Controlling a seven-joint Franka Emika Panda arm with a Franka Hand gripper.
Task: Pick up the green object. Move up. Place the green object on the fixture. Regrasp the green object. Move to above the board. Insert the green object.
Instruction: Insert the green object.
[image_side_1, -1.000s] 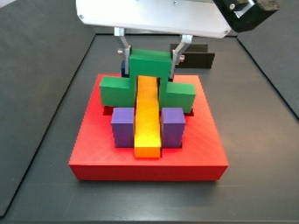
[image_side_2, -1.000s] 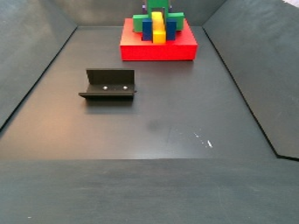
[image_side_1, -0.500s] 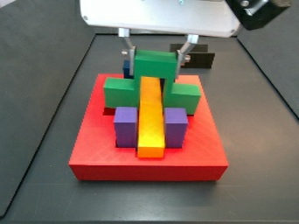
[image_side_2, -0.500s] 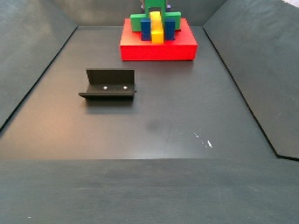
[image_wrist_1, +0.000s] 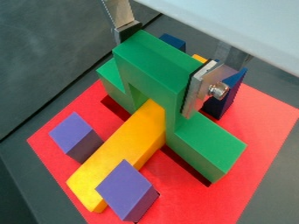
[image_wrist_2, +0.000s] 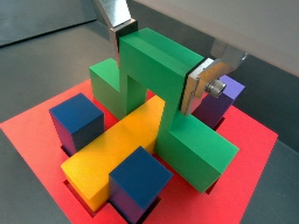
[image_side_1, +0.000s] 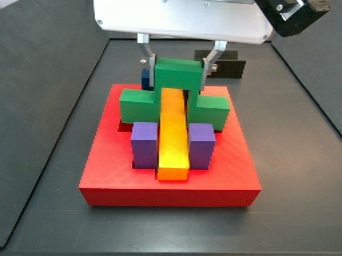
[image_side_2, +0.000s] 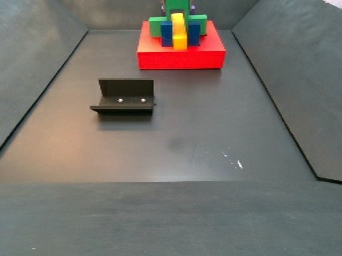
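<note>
Green object (image_wrist_1: 163, 96) is sitting astride the yellow bar (image_wrist_1: 122, 153) on the board (image_side_1: 167, 185), the claw (image_wrist_1: 158, 63) gripping it; it still has to be lined up and pressed down into its slot.

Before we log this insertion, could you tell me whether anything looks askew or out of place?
Yes, the green object is off its slot, not seated in it. The green object sits astride the yellow bar on the board, with the gripper closed on its raised block. The fixture stands apart, bare.

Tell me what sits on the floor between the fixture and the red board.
Nothing: a side view shows bare dark floor from the fixture to the board. The gripper is over the board, fingers closed on the green object astride the yellow bar.
</note>
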